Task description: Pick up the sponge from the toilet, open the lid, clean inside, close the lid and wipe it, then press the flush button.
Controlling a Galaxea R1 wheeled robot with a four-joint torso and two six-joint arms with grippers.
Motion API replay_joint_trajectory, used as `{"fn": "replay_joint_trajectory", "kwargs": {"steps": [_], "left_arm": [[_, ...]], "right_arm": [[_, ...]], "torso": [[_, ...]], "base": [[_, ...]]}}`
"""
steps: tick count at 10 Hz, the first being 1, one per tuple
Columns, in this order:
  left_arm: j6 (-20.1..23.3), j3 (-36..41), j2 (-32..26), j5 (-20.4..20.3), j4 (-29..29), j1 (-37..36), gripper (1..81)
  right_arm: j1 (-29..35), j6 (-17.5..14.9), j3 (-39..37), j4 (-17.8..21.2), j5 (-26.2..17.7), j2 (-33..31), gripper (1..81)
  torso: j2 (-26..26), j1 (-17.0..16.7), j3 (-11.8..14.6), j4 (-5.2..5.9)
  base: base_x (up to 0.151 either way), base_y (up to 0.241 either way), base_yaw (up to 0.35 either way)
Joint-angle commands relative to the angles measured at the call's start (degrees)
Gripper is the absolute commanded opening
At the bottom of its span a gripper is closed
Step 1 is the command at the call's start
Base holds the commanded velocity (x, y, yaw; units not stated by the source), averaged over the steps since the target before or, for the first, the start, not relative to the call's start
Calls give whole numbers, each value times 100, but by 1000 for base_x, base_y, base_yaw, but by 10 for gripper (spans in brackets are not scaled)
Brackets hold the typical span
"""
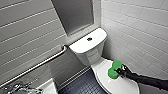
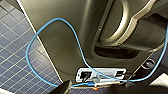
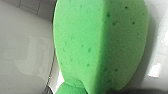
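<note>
The sponge (image 1: 114, 69), bright green and pinched in at its middle, lies against the closed lid (image 1: 117, 83) on the lid's right side, nearer the tank than the front edge; in the right wrist view it (image 3: 100, 45) looms large, its pores plain, with glossy white behind it. The right pincer (image 1: 121, 72), black, is clamped on the sponge, its arm coming in from the lower right of the head view. The lid is down, white and smooth, covering the bowl; behind it stands the boxy tank of the toilet (image 1: 86, 50), and the flush button (image 1: 89, 39) sits dark and round in the middle of the flat tank top, well apart from the sponge. A metal grab bar (image 1: 37, 66) runs slanting along the wall to the left of the tank; pale wall tiles (image 1: 140, 27) close in on both sides, and the floor (image 1: 82, 83) beside the bowl is of small dark tiles. In the left wrist view a blue cable (image 2: 53, 21) loops over a dark panel of the robot above blue-grey floor tiles; the left pincer (image 2: 97, 88) sits low in that view, and it is wide open.
</note>
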Motion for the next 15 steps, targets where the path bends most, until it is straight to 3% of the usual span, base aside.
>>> {"fn": "replay_joint_trajectory", "kwargs": {"steps": [1, 3, 10, 11, 13, 15], "left_arm": [[34, 2, -164, 551, -5, 130, 811], [34, 2, -181, 551, -5, 139, 811], [34, 29, -181, 551, -5, 139, 811], [52, 29, -181, 551, 4, 139, 811], [184, 29, -155, 551, -5, 122, 811], [201, 29, -111, 551, -5, 104, 811]], "right_arm": [[-527, 28, 1756, -58, 830, -1388, 10], [-1000, 28, 1915, -58, 1173, -1529, 10], [-2882, 62, 3417, -197, 3149, -2925, 10], [-3338, 230, 3549, -383, 3423, -3058, 10], [-4128, 748, 3918, -1121, 3977, -3260, 10], [-4753, 696, 4472, -1420, 4302, -3497, 10]], "torso": [[0, 0, 0, 0], [0, 0, 0, 0], [-2, 0, 0, 2], [-2, 0, 0, 4], [-2, 0, 0, 4], [-2, 0, 0, 4]], "base": [[0, 0, 0], [0, 0, 0], [0, 0, 0], [0, 0, 0], [0, 0, 0], [0, 0, 0]]}}
